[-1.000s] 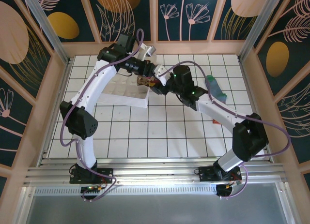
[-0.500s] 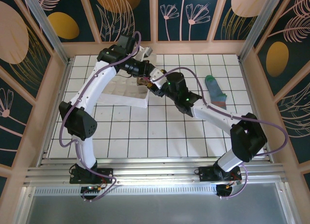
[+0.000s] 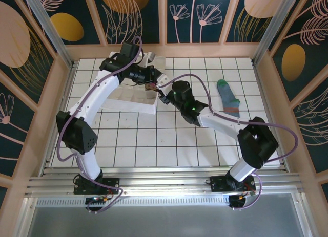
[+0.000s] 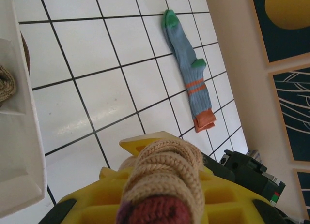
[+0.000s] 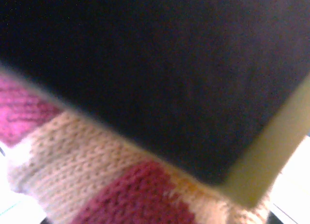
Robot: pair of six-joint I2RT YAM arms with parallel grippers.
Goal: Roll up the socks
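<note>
The left arm's fingers [image 4: 223, 195] pinch a rolled beige sock [image 4: 162, 175] with a dark red patch. They hold it over the white tiled worktop [image 3: 154, 145], near the middle of its far edge and just beside a white bin [image 3: 134, 100]. The right arm's fingers [image 3: 164, 97] sit against the same roll, but the close, blurred wrist view does not show whether they are spread or pressed together. A blue-grey sock [image 3: 228, 98] with a green toe lies flat toward the far right corner, well apart.
</note>
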